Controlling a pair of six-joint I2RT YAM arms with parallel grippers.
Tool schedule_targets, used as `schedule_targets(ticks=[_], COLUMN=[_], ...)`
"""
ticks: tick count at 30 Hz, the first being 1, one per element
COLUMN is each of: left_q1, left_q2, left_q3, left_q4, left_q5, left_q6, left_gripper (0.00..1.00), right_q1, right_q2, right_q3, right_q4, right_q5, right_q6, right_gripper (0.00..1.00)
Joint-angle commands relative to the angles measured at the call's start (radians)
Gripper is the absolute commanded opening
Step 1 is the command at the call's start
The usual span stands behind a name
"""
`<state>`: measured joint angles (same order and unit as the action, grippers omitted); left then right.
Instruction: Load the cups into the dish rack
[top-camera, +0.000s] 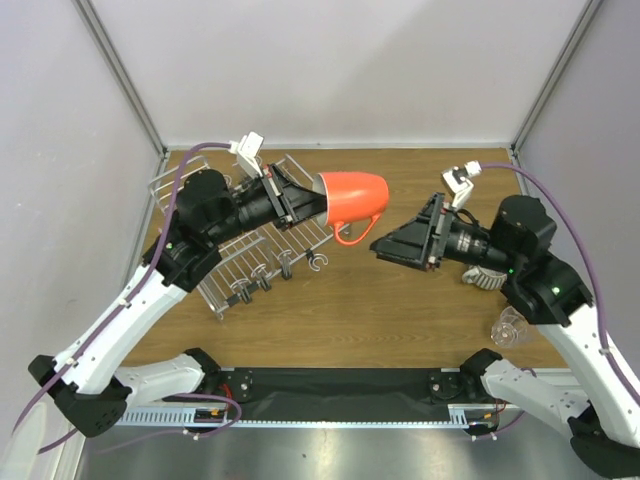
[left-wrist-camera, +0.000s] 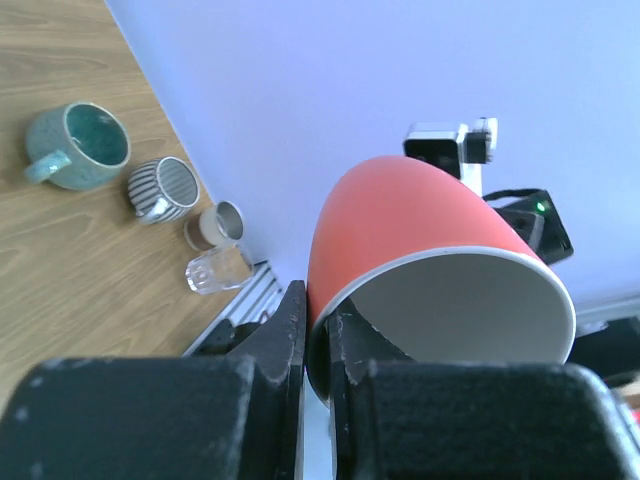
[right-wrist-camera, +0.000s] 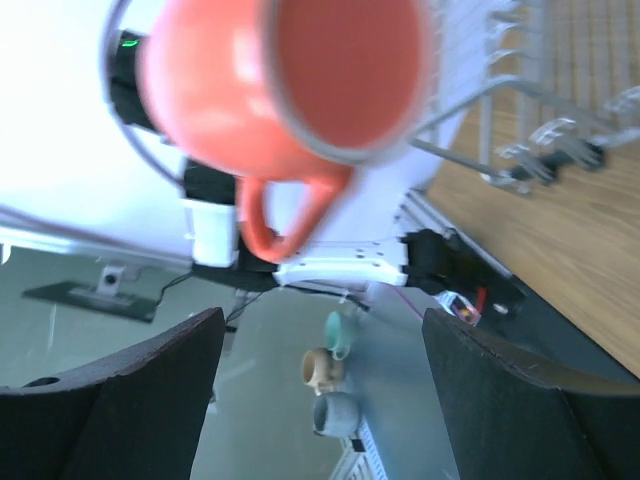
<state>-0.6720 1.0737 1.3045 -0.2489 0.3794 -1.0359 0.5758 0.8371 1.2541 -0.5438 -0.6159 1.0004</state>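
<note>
My left gripper (top-camera: 318, 200) is shut on the rim of the red mug (top-camera: 356, 198) and holds it on its side in the air, just right of the dish rack (top-camera: 245, 262). In the left wrist view one finger (left-wrist-camera: 284, 340) is outside the red mug (left-wrist-camera: 420, 230) and the other is inside its white interior. My right gripper (top-camera: 383, 245) is open and empty, a little right of and below the mug. Its view shows the red mug (right-wrist-camera: 290, 80) ahead, with the handle hanging down. The teal mug (left-wrist-camera: 80, 145), ribbed mug (left-wrist-camera: 162, 188), metal cup (left-wrist-camera: 215, 225) and clear glass (left-wrist-camera: 218, 270) stand on the table.
The ribbed mug (top-camera: 487, 280) and the clear glass (top-camera: 508, 327) sit under my right arm at the table's right side. The wire rack (right-wrist-camera: 540, 100) fills the table's left half. Grey walls enclose the table on three sides.
</note>
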Motion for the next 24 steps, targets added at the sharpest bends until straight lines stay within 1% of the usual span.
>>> schedule_targets(ticks=[1,2,8,9,13,15,17,20,21,22,23,24], left_q1=[0.005,0.003,0.005,0.003,0.005,0.003,0.003,0.003,0.003,0.005,0.003,0.005], left_q2=[-0.035,-0.04,-0.066,-0.07,-0.083,-0.092,-0.107,-0.124,-0.126,-0.129,-0.129,-0.129], left_q3=[-0.034,-0.033,-0.05,-0.054,-0.071,-0.083,-0.108,-0.134,-0.139,-0.145,-0.145,-0.143], left_q4=[0.238,0.238,0.218,0.227,0.235,0.238,0.246,0.246,0.246,0.246,0.244,0.246], left_q5=[0.013,0.009,-0.016,-0.02,-0.02,-0.022,-0.023,-0.027,-0.025,-0.022,-0.019,-0.016], left_q6=[-0.133,-0.133,-0.124,-0.125,-0.116,-0.112,-0.113,-0.116,-0.121,-0.122,-0.121,-0.112], left_gripper=[0.0,0.0,0.0,0.0,0.0,0.0,0.0,0.0,0.0,0.0,0.0,0.0], right_q1=[0.059,0.097,0.188,0.208,0.234,0.237,0.246,0.259,0.262,0.265,0.275,0.28], right_q2=[0.055,0.068,0.148,0.151,0.154,0.152,0.154,0.163,0.168,0.175,0.183,0.2], right_q3=[0.01,0.014,0.019,0.019,-0.007,-0.016,-0.019,-0.022,-0.022,-0.024,-0.025,-0.027], right_q4=[0.26,0.286,0.392,0.4,0.449,0.493,0.501,0.501,0.505,0.513,0.531,0.535], right_q5=[-0.032,-0.015,0.09,0.113,0.206,0.223,0.252,0.278,0.275,0.272,0.269,0.265], right_q6=[0.093,0.099,0.162,0.174,0.216,0.236,0.248,0.256,0.257,0.259,0.26,0.262], right_gripper=[0.87,0.87,0.79,0.77,0.63,0.6,0.57,0.46,0.4,0.37,0.31,0.17])
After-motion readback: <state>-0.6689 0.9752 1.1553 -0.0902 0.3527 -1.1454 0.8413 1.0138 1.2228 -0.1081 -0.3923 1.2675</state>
